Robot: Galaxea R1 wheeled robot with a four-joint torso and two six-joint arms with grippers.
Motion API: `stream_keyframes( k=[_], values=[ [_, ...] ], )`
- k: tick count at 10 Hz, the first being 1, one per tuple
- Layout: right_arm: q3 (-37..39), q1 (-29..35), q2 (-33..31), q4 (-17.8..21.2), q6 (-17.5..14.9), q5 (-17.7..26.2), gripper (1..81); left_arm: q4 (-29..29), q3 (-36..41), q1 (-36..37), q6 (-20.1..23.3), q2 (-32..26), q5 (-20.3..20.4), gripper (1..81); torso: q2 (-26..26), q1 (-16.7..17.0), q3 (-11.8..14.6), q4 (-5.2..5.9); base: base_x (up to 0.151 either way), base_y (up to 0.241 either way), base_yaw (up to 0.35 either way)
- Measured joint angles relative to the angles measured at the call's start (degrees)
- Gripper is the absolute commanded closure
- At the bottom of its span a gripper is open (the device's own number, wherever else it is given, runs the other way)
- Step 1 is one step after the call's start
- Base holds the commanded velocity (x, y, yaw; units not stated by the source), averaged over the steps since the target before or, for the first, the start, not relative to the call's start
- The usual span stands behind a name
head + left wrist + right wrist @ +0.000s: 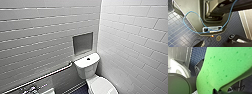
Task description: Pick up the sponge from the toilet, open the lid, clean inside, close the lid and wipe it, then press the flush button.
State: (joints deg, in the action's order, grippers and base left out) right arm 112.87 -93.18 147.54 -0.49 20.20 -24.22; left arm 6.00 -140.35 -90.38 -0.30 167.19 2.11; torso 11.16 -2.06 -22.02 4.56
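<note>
The white toilet (87, 68) stands in the corner, its tank against the tiled wall. The small dark flush button (88, 59) sits in the middle of the tank top. Below it the white lid (103, 86) lies down over the bowl at the picture's lower edge. The bright green sponge (224, 68) looms large in the right wrist view, with my right gripper (218, 91) shut on it. My left gripper (218, 43) hangs open over the blue floor tiles with nothing between its fingers.
A chrome grab bar (42, 77) runs along the left wall, with a square recess (83, 43) above the tank. A chrome tap (30, 89) shows at lower left. My base (190, 7), a blue cable (191, 12) and a round floor drain (218, 37) lie below the left wrist.
</note>
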Motion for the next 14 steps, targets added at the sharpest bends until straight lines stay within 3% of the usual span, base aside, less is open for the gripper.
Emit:
stream_keyframes(
  k=[3,7,10,11,13,14],
  values=[
    [2.67,-0.34,1.07,-0.22,0.00,0.61,81.1,-0.93,-0.35,-0.79,0.00,-0.05,-0.22,1.0,-1.13,0.99,4.22,0.00,0.000,0.000,0.000],
    [14.52,0.93,7.94,-0.91,-0.02,12.51,81.1,-11.69,-2.71,-0.94,0.00,0.15,-0.57,1.0,-1.42,1.18,4.83,0.00,0.000,0.000,0.000],
    [24.48,2.23,13.48,-1.08,-0.15,19.54,81.1,-13.57,-5.32,-0.90,0.38,0.74,-0.21,1.0,-1.42,1.18,4.83,0.00,0.000,0.000,0.000],
    [25.97,2.23,15.08,-1.24,-1.18,21.81,81.1,-13.52,-5.32,-0.74,0.74,0.76,-0.24,1.0,-1.42,1.20,4.83,0.00,0.000,0.000,0.000],
    [27.26,2.67,15.36,-0.04,-9.12,25.21,81.1,-13.70,-5.32,0.02,3.58,0.76,-1.38,1.0,-1.42,1.20,4.83,0.00,0.000,0.000,0.000],
    [27.65,3.19,15.06,3.24,-13.07,26.12,81.1,-13.76,-5.32,0.52,4.52,0.76,-2.11,1.0,-1.42,1.20,4.83,0.00,0.000,0.000,0.000]
  ],
)
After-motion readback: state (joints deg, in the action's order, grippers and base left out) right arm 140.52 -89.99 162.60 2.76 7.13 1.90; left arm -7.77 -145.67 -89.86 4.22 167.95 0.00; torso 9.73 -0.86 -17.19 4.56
